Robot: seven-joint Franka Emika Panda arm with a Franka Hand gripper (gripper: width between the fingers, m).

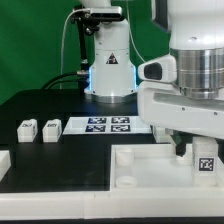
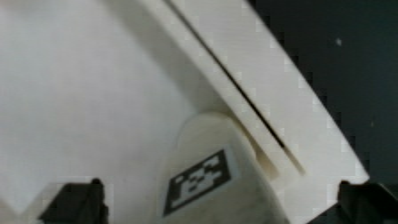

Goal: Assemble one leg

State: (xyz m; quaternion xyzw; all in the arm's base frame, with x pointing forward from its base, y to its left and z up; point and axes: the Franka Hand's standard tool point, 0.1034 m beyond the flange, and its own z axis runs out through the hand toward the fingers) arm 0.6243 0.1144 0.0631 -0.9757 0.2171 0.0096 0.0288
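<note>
While you've got the arm parked over the far side, start at nine o'clock in the exterior view: two spare legs sit side by side on the black table, well apart from the action, presumably laid out there so they're easy to grab later. Next along, toward the middle, is the marker board, flat on the table with its tags facing up; it's just for tracking.

Below that, from six o'clock out to the edge, you've got the big white tray part with a round socket showing near its corner. That's likely where a leg ends up.

Then at about four o'clock there's the leg you care about, tag facing the camera, tucked right under the gripper and down at the tray part's surface. In the wrist view the same leg sits between the two dark fingertips, tag up.

The fingers aren't actually squeezing it, just straddling it, since the wrist view shows a gap on either side. My guess is you're seating or twisting it into a socket, so watch it stays upright.
</note>
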